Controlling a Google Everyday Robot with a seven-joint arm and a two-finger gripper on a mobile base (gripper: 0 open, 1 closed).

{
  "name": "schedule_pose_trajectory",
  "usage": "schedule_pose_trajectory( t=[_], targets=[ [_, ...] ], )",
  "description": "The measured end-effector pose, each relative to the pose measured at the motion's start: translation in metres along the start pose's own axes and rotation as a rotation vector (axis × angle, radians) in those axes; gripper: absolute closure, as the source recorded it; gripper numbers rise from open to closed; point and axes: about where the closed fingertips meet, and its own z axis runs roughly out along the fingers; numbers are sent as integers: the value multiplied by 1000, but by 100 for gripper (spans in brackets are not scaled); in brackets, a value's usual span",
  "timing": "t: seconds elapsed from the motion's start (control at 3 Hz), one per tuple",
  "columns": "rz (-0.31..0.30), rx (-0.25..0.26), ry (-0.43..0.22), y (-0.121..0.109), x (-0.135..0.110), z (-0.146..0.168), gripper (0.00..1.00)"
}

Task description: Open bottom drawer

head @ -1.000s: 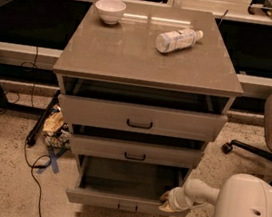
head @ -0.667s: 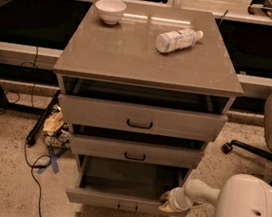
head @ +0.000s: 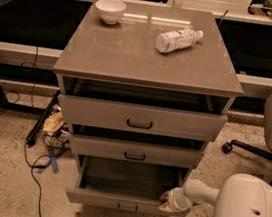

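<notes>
Bottom drawer (head: 105, 199) stands pulled out at lower centre, pincer (head: 170, 202) at its front right corner, grip state impossible to tell.

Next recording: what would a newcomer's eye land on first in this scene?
The bottom drawer stands pulled well out of the grey-beige cabinet, its grey tray showing, and the robot's tool is at the drawer's right front corner. On the cabinet top, a white bowl sits at the back left and a bottle lies on its side toward the right.
</notes>
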Motion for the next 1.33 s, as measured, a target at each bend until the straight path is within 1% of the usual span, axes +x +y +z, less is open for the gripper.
schedule_pose_trajectory(
  t=[0.33, 0.67, 1.0, 1.33],
  targets=[
    [0, -3, -1, 2, -1, 2, 6],
    [0, -5, -2, 3, -1, 3, 0],
    [-13, -28, -1, 4, -1, 7, 0],
    [-10, -62, 3, 5, 5, 14, 0]
  ],
)
